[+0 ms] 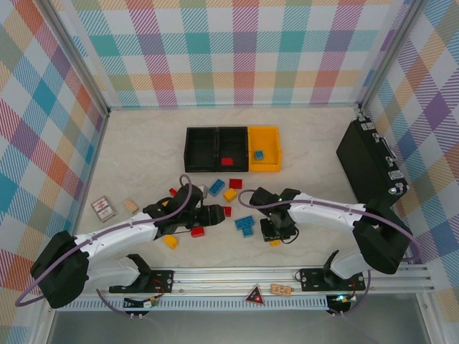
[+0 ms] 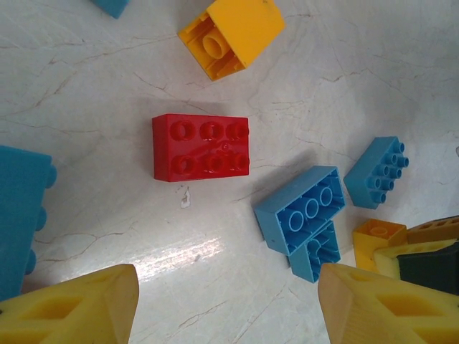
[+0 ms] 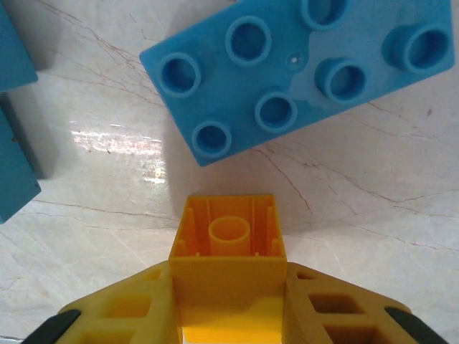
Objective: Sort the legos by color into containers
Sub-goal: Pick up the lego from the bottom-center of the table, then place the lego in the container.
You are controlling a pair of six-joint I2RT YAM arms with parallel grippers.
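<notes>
Right gripper (image 3: 229,301) clamped narrow on a yellow brick (image 3: 229,244), hollow underside facing the wrist camera; we can't tell whether the brick is off the table (image 1: 143,150); a blue eight-stud brick (image 3: 301,72) lies just beyond it, studs up. In the top view this gripper sits low near the front of the table, just right of a blue pair (image 1: 245,225).

Left gripper (image 2: 229,308) spread wide, nothing between its fingers (image 2: 79,308); a red brick (image 2: 201,147) lies ahead of it, studs up, apart from both fingers; an upturned yellow one (image 2: 229,36) lies beyond that; two blue bricks (image 2: 301,211) touch each other to the right.

Containers (image 1: 217,149): three joined in a row at mid-table, well behind both grippers. We read them left to right: left black bin (image 1: 201,143); middle black bin (image 1: 235,142) with one red lego (image 1: 227,161) at its near wall; yellow-orange bin (image 1: 268,140) with one blue lego (image 1: 258,155).

Loose legos (image 1: 230,194) in red, blue and yellow are scattered between the bins and the arms; a black case (image 1: 369,161) stands at the right, well apart from the bins; cards (image 1: 104,208) lie at the left.
</notes>
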